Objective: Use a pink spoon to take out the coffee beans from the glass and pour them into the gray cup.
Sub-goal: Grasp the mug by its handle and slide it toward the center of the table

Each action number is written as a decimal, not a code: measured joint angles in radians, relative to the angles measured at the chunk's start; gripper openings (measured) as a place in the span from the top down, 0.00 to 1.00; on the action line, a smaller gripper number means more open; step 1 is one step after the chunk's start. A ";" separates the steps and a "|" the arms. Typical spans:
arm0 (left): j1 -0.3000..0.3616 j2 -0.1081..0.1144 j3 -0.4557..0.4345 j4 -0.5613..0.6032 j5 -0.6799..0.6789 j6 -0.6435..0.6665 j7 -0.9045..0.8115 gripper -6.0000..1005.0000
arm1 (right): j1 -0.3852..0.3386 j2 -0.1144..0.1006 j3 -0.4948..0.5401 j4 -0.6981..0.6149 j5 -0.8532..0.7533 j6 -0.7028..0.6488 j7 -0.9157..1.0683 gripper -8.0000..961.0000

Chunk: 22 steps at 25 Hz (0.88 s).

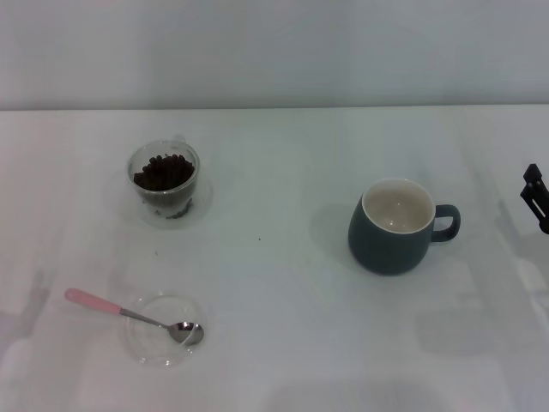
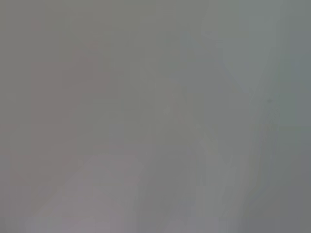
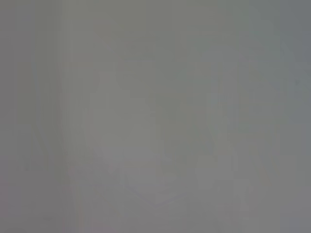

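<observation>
The pink spoon [image 1: 129, 312] lies lower left on a clear dish [image 1: 163, 341], below the glass [image 1: 165, 181] of coffee beans [image 1: 163, 171]. The right end effector [image 1: 535, 196] shows at the right edge; I cannot tell its opening. A clumsy grab could skid the dish.

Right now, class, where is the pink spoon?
In the head view, the pink spoon lies near the front on the robot's left, its bowl resting in a flat clear dish, in front of the glass.

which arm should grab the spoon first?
Probably left. The pink spoon lies on the robot's left, its bowl in the clear dish. Only the right gripper shows, at the far right edge beyond the gray cup.
</observation>
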 joint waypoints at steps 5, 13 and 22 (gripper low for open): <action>-0.001 0.000 0.000 0.000 0.000 0.003 0.000 0.14 | -0.013 -0.001 -0.007 0.012 -0.001 0.010 0.001 0.09; 0.002 0.001 0.000 0.013 -0.012 0.004 0.000 0.14 | -0.026 -0.002 -0.083 0.038 -0.008 0.012 0.003 0.09; -0.019 0.002 0.001 0.035 -0.021 0.005 0.000 0.14 | -0.019 -0.005 -0.282 -0.027 -0.010 0.019 0.153 0.09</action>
